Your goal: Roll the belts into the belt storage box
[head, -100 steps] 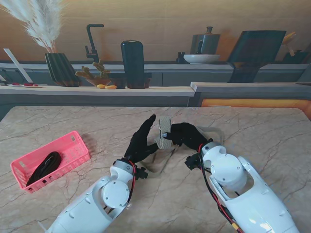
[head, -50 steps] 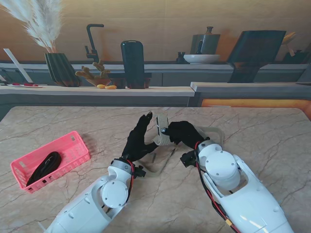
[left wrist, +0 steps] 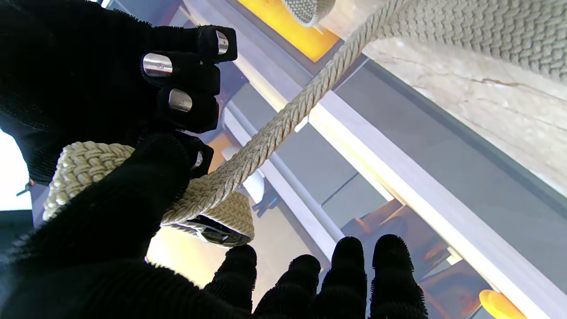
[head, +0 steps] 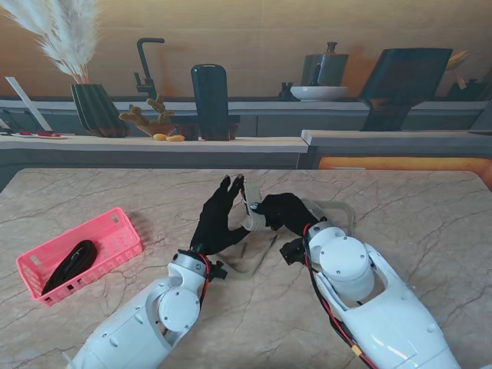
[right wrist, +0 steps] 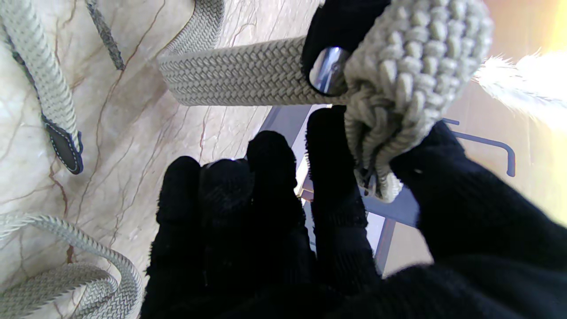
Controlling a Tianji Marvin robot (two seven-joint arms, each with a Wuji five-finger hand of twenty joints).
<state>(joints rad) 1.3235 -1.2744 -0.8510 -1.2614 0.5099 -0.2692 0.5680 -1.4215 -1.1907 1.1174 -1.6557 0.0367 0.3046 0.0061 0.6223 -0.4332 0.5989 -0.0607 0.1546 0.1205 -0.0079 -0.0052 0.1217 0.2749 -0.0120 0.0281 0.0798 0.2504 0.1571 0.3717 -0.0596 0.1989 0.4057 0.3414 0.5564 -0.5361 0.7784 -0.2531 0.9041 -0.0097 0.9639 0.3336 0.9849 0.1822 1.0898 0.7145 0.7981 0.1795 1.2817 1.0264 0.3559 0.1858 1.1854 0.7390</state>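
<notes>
Left hand (head: 217, 219) has closed in on the beige belt (head: 247, 209) roll between both hands.

Legible text: none | labels, brands, numbers, signs: none readable on any surface in the stand or wrist views

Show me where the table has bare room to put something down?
Bare marble lies between the pink basket and the left hand, and along the far right edge. It is crowded mid-table, where both hands work the beige belt; the right hand sits over its loose loops.
</notes>
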